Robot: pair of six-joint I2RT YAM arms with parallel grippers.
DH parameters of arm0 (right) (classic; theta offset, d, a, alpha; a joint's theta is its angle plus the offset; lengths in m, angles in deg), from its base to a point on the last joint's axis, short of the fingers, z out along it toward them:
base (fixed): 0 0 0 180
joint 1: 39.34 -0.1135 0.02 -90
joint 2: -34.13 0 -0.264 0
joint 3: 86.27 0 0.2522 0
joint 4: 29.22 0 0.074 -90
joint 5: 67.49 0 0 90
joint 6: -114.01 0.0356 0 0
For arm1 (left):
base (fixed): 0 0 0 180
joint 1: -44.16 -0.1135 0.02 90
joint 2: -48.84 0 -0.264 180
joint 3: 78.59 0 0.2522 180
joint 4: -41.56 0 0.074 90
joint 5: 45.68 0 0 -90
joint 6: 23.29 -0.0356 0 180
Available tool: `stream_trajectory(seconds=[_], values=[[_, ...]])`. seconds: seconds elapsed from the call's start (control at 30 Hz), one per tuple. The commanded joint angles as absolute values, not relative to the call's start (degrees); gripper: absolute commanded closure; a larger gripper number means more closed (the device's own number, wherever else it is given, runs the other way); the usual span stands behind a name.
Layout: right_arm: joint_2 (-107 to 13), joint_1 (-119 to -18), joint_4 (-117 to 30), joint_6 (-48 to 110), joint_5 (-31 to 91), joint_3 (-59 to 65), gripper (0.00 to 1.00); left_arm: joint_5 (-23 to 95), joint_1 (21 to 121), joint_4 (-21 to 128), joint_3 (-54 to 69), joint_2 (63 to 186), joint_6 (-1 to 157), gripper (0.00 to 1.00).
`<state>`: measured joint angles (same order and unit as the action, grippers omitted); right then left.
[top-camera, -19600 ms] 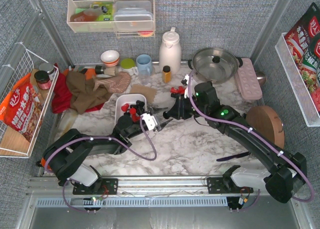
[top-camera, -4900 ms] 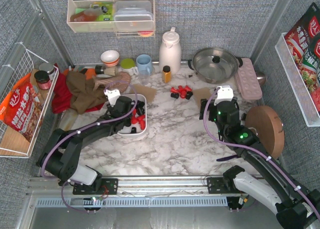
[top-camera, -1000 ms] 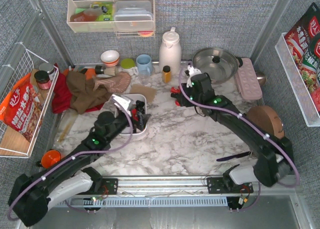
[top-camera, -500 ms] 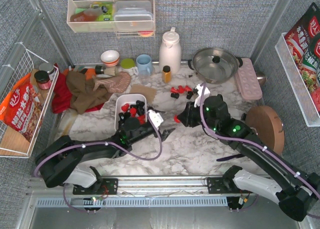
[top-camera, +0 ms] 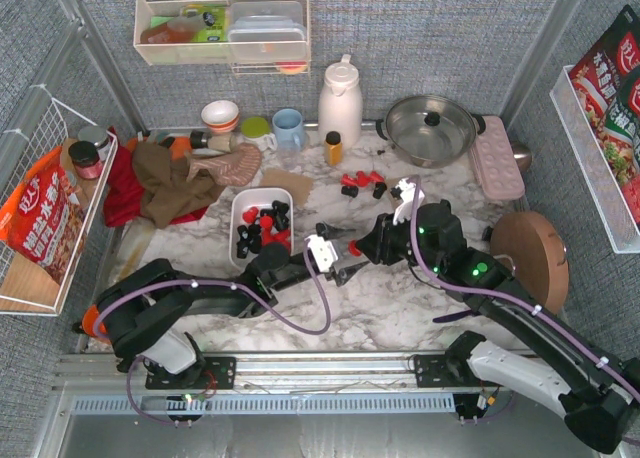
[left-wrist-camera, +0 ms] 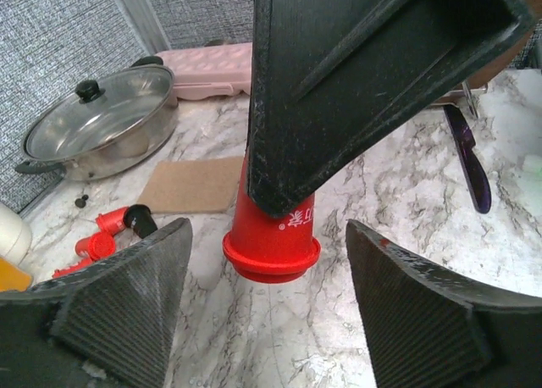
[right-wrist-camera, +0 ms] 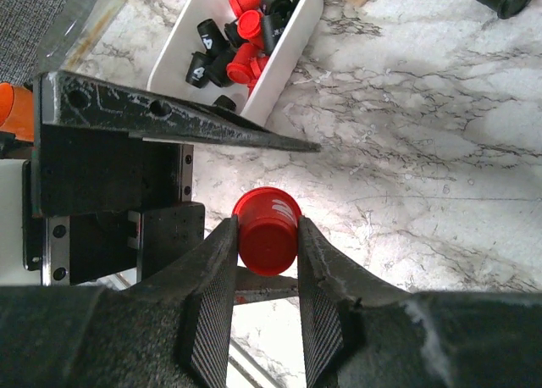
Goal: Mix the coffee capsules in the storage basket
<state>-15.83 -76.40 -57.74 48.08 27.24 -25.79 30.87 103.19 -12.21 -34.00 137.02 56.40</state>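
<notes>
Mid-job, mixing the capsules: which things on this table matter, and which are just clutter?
For the job:
- storage basket, capsules in it
- loose capsules near the pot
- red capsule, pinched in the right gripper
- left gripper, open either side of it

Lying about:
- lidded pot, white jug
- pink tray, blue mug
- orange bottle, cloths

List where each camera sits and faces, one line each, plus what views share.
Top external: above and behind the bases, looking down on the table; both arms show.
Left wrist: on the left arm, looking towards the pot; its open left pincer frames the red capsule.
Right wrist: on the right arm, looking down; right pincer shut on that capsule, storage basket beyond.
Shared: all three see the red capsule.
</notes>
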Motion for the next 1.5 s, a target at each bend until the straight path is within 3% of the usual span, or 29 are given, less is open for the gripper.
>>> stream_trajectory(seconds=[0.0, 0.5, 0.73, 0.87, 1.03, 1.23, 1.37, 1.47], values=[[-15.66, -76.50, -56.03, 48.45, 27.33, -26.01, 0.75, 28.36, 103.36, -18.52, -33.73, 137.74, 57.23, 0.21], [-17.43, -76.50, -55.93, 49.54, 27.40, -25.50, 0.70, 29.25, 103.55, -19.43, -34.69, 138.28, 58.79, 0.59], [-18.47, -76.52, -56.00, 49.85, 24.92, -24.51, 0.43, 36.08, 103.49, -20.16, -37.54, 136.95, 59.85, 0.65], [-18.88, -76.36, -56.48, 48.78, 20.23, -23.25, 0.35, 42.41, 103.40, -20.46, -40.90, 135.09, 61.54, 0.65], [-22.56, -75.77, -58.47, 44.09, 14.33, -19.34, 0.32, 56.57, 102.78, -19.34, -45.63, 131.09, 64.81, 0.65], [-31.91, -72.83, -59.32, 38.49, 8.08, -14.95, 0.30, 71.35, 96.96, 0.82, -45.75, 122.85, 78.72, 0.61], [-41.32, -68.76, -57.29, 37.27, 8.27, -11.51, 0.29, 75.74, 92.21, 11.08, -46.72, 119.41, 88.27, 0.55], [-49.13, -65.19, -56.21, 38.29, 9.93, -8.45, 0.28, 77.89, 90.49, 13.74, -47.80, 118.48, 92.01, 0.44]])
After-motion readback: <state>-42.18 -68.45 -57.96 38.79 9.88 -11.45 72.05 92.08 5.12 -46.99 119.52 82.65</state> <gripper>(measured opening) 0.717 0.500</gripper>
